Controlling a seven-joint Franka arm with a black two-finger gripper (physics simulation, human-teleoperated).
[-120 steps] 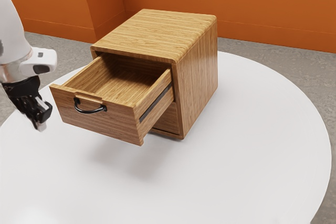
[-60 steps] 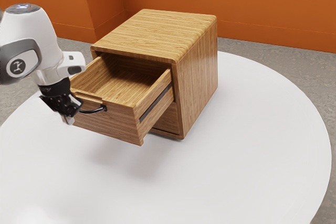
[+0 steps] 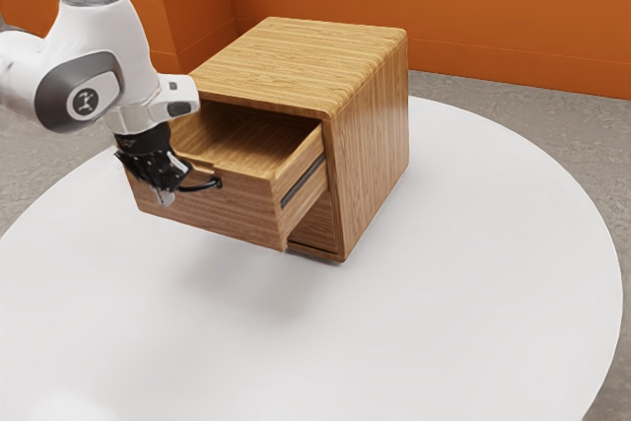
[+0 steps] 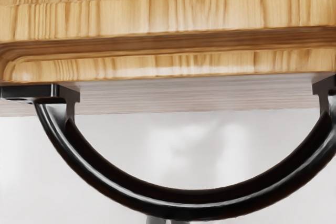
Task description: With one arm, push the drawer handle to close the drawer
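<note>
Drawer [image 3: 212, 218], one, wooden: partly out of the cabinet [image 3: 373, 145], above the worktop [image 3: 444, 303]. Handle [image 4: 199, 204], one, black, bowed: mounted on the drawer's front. Claw [image 3: 166, 198], one: at the handle; dark parts run together there, so whether apart, together or clamped cannot be told. Handling, by judgement: drawer stiff-walled, fairly light on its side rail [image 3: 304, 180]; handle hard, smooth, possibly slippery. Best contact: mid-bow, pressed straight inward; no grasp needed.

From the arm's [image 3: 104, 41] side, the exterior view looks down on the table [image 3: 444, 332] and cabinet [image 3: 373, 145]; close up, the wrist view looks down on the drawer front [image 4: 157, 19] and handle [image 4: 189, 212], which both share.
</note>
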